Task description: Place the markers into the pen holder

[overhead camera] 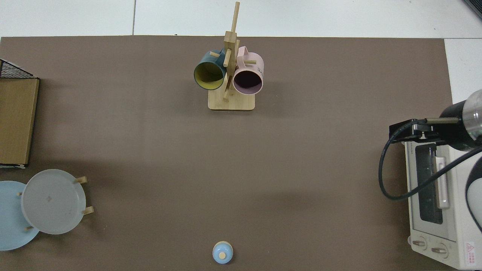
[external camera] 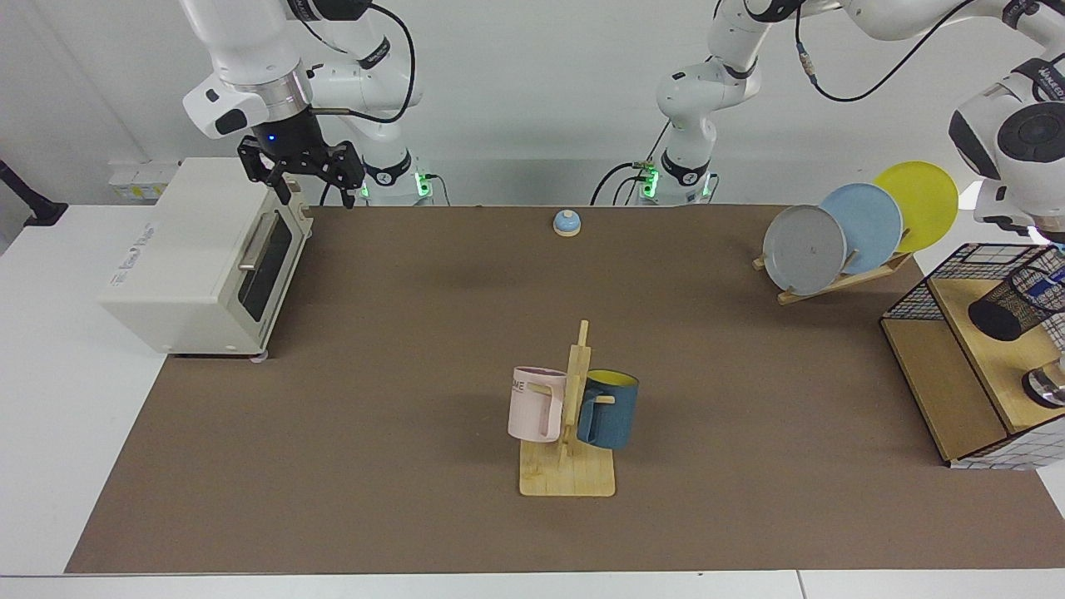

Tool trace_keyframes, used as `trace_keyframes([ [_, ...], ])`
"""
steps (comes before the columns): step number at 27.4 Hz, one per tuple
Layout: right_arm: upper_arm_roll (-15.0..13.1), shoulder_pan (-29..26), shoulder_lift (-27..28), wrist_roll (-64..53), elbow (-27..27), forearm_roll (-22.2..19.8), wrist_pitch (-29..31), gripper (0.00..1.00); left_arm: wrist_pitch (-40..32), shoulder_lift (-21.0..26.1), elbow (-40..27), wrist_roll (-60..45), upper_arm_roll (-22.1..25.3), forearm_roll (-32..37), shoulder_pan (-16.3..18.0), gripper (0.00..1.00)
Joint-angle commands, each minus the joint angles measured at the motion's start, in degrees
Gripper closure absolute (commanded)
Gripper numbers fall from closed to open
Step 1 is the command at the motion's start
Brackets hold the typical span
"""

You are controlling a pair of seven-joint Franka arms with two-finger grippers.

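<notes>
The pen holder (external camera: 1008, 306), a small black mesh cup, stands on a wooden shelf at the far right of the facing view. A white and blue shape that looks like the marker (external camera: 1046, 284) shows through its mesh near the rim. My left arm reaches across from the back, and its wrist hangs just above the cup. Only a sliver of my left gripper (external camera: 1053, 242) shows at the frame edge. My right gripper (external camera: 309, 190) waits open and empty above the toaster oven's front corner. In the top view the right gripper (overhead camera: 406, 130) is at the right edge; the holder is out of view there.
A black wire basket (external camera: 923, 299) surrounds the wooden shelf. A rack of plates (external camera: 805, 249) stands behind it. The mug tree (external camera: 571, 416) with a pink and a blue mug is at centre front. A small blue bell (external camera: 567, 222) sits at the back. The toaster oven (external camera: 200, 258) is on the other side.
</notes>
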Motion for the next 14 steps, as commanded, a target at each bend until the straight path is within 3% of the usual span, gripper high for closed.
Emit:
trace_keyframes([
  [1, 0.4, -0.7, -1.1, 0.0, -1.3, 1.2, 1.5, 0.0, 0.9, 1.9, 1.2, 0.4, 1.3, 0.1, -1.1, 1.0],
  [14, 0.4, -0.7, -1.1, 0.0, -1.3, 1.2, 1.5, 0.0, 1.4, 4.1, 1.2, -1.0, 1.2, 0.7, -1.1, 1.0],
])
